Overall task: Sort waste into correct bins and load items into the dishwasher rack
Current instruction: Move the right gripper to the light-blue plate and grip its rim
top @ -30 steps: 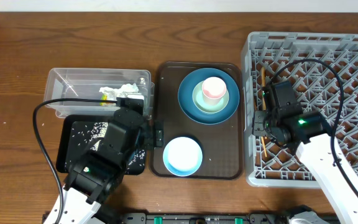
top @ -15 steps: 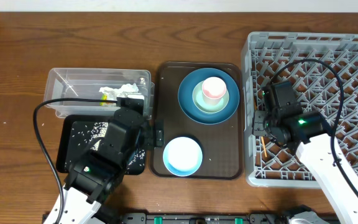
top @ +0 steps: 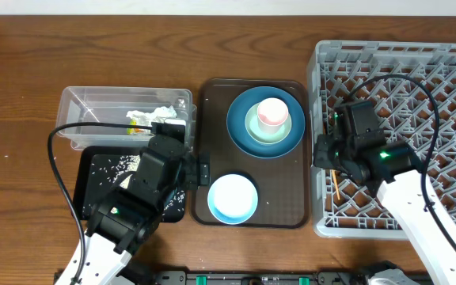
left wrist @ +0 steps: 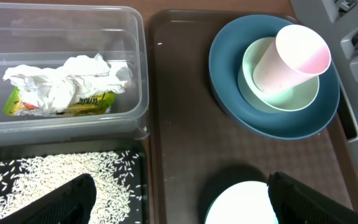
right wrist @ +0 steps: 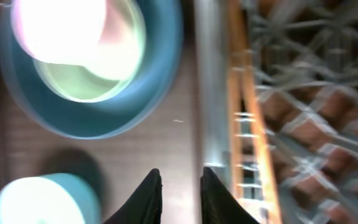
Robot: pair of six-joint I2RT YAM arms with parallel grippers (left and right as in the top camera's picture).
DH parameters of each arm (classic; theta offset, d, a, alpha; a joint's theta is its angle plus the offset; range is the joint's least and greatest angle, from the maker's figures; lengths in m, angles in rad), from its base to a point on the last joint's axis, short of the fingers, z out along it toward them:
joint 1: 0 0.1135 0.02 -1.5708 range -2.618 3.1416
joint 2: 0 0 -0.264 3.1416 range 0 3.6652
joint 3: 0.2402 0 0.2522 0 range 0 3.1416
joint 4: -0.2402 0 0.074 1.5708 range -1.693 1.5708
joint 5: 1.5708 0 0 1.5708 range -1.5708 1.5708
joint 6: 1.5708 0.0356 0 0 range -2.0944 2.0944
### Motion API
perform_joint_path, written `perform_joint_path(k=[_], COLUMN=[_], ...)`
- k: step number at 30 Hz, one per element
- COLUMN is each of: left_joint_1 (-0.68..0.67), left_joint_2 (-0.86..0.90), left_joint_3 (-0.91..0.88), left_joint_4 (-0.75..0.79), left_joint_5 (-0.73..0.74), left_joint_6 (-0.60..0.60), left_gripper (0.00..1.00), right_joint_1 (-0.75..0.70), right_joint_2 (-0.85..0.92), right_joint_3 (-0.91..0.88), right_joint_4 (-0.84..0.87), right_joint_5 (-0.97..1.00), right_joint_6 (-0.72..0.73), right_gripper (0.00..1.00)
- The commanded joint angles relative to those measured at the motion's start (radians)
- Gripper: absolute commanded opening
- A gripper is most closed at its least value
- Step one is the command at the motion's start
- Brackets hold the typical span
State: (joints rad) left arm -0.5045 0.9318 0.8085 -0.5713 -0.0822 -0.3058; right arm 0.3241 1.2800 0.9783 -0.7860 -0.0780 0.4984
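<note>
Wooden table (top: 22, 79) carries clear tub (top: 93, 96), black tray (top: 84, 191), brown tray (top: 285, 191), grey rack (top: 394, 49).

dark-blue plate (top: 244, 131), pale-green bowl (top: 258, 131), grey lattice rack (top: 418, 87), white-speckled black tray (top: 109, 170)

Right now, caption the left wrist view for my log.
Napkin and wrapper in clear tub, rice on black tray, cup in green bowl on blue plate.

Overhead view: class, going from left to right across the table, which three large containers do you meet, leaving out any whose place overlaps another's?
clear plastic tub → brown serving tray → grey dishwasher rack
</note>
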Motion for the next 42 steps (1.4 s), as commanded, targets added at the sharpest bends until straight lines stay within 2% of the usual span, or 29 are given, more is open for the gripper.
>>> perform_joint_path(k=[1,7,14,26,34,38,42], left_joint_1=[0.004,0.004,0.004,0.004,0.004,0.004,0.004], left_joint_2=[0.001,-0.016,-0.073,-0.104,-0.104,-0.104,-0.104], left_joint_3=[0.020,0.021,0.020,0.020,0.020,0.020,0.020], left_joint_4=[0.004,-0.005,-0.062,-0.079,-0.079,-0.079,-0.079], left_joint_5=[-0.012,-0.026,-0.174,-0.178,-0.193,-0.193,-0.193], left_joint_6=[0.013,0.018,0.011,0.006,0.006,0.006,0.006], left_gripper=[0.91,0.91,0.91,0.91,0.91,0.91,0.91], right_joint_1=[0.058,0.223,0.386,0.602,0.661,0.661,0.661], right_joint_2=[0.019,0.105,0.249,0.456,0.501,0.501,0.501], right_joint_3=[0.000,0.000,0.000,0.000,0.000,0.000,0.000], right_joint_4=[0.034,0.125,0.258,0.531,0.539,0.538,0.537], right_joint_5=[-0.146,-0.155,-0.155,-0.159,-0.158,-0.158,-0.158], right_joint_6=[0.056,0.055,0.055,0.100,0.100,0.100,0.100], right_gripper=[0.22,0.27,0.29,0.31,0.31,0.25,0.25])
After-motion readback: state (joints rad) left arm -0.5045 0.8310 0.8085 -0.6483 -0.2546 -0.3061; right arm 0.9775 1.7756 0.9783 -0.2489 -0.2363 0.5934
